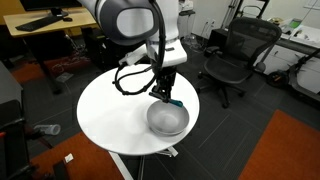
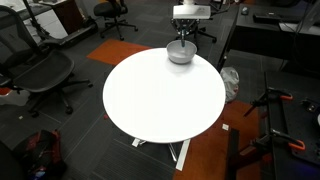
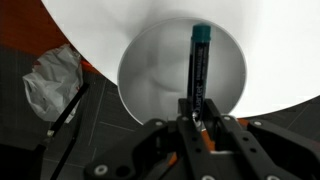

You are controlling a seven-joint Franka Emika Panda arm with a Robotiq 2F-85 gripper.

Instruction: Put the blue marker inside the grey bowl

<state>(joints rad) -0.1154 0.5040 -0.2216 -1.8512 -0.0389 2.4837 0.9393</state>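
Found the gripper clenched on the blue marker in the wrist view, jaws pressed to either side of its dark lower end. Saw the marker there running straight away from the camera, teal end farthest out, stretched across the open mouth of the grey bowl directly below. Could not judge from that view alone whether touching the bowl's inside or held clear of it. Made out, past the curved edge of the white round table, dark floor and a crumpled pale bag.

Got the side angle only in an exterior view: gripper hanging low over the bowl, and just the teal tip of the marker poking out beside the fingers at about rim height, apparently not resting on the bottom. Noted there too the bowl sitting near the table's edge, a black office chair behind, and orange carpet off to one side.

Looked across the whole bare tabletop in an exterior view, with bowl and gripper small at the far rim. Could just pick out the marker and the jaws at that size.
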